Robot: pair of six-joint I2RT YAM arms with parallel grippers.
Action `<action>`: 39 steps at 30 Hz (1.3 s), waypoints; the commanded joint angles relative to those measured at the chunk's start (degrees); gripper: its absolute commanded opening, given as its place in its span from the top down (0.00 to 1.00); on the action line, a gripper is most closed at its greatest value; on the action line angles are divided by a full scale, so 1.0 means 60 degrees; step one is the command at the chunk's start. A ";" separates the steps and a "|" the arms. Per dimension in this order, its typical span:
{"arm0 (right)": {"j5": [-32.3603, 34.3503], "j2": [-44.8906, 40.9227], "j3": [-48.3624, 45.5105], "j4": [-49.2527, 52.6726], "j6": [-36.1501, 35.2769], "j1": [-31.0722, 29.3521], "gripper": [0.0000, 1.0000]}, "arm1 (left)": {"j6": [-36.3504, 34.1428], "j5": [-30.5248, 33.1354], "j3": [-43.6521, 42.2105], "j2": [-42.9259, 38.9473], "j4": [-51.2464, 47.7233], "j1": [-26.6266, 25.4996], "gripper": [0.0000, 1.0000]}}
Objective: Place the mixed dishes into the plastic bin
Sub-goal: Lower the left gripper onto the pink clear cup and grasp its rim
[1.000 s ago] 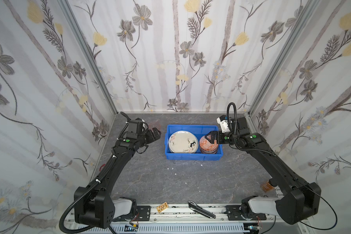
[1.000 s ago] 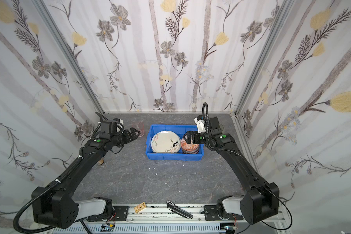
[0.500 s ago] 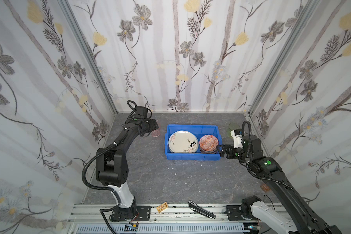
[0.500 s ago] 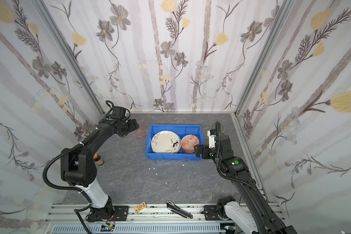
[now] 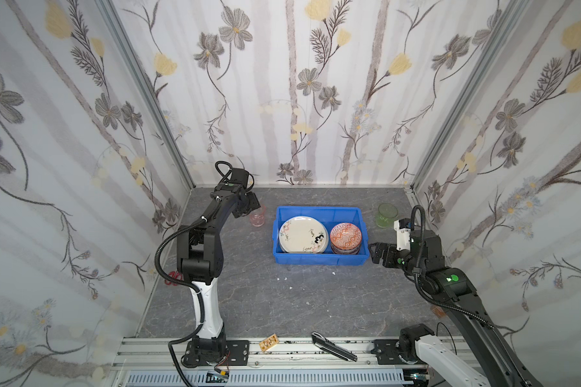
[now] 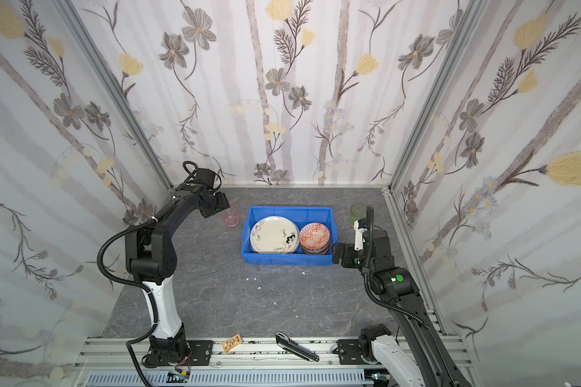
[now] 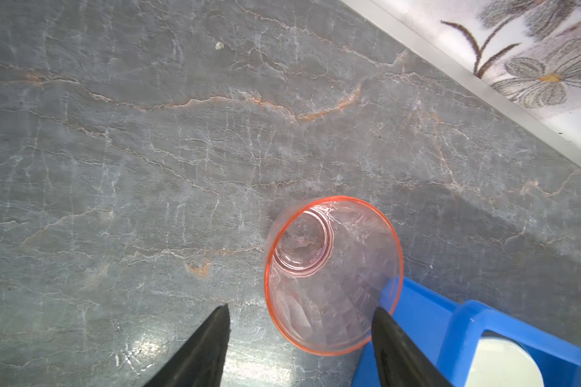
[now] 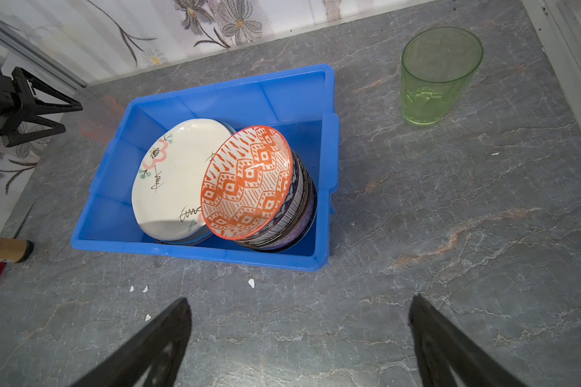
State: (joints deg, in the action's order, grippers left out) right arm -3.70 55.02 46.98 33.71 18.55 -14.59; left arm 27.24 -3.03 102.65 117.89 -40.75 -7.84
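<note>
The left end effector (image 7: 301, 335) has its jaws apart and clamps nothing. It hangs right over the pink tumbler (image 7: 332, 274). One finger (image 7: 393, 348) lies across the tumbler's rim on the bin side, and the other sits outside the rim over bare surface (image 7: 148, 167), so the jaws appear to straddle the tumbler. Whether either finger touches the tumbler cannot be told. The tumbler stands upright just left of the far-left corner of the bin (image 7: 450, 321), close to its rim.

The right end effector (image 8: 299, 318) is wide open and empty. It hangs just off the near-right corner of the bin in both top views (image 5: 374, 253) (image 6: 336, 254). The green tumbler (image 8: 436, 77) stands upright on the far right, well apart from it and beyond the bin's right wall.

The bin (image 5: 316, 209) holds a cream plate (image 5: 302, 234) on its left side, with at least one more plate edge showing beneath. On its right side an orange bowl (image 5: 346, 236) tops a stack of patterned bowls.

The task looks mostly done: the plates and bowls seen are in the bin, and the two tumblers remain on the surface. The step in hand seems to be the pickup of the pink one, with the green one left for after.
</note>
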 commanded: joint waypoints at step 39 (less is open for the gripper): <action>-0.1849 0.0823 0.0440 -0.0190 -0.0800 0.0384 0.04 | -0.0447 0.1175 -0.0065 -0.0138 -0.0506 -0.0049 1.00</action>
State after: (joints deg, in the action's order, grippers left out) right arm -12.32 59.22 48.14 33.58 15.33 -12.21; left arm 25.45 2.52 102.94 118.74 -42.87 -7.92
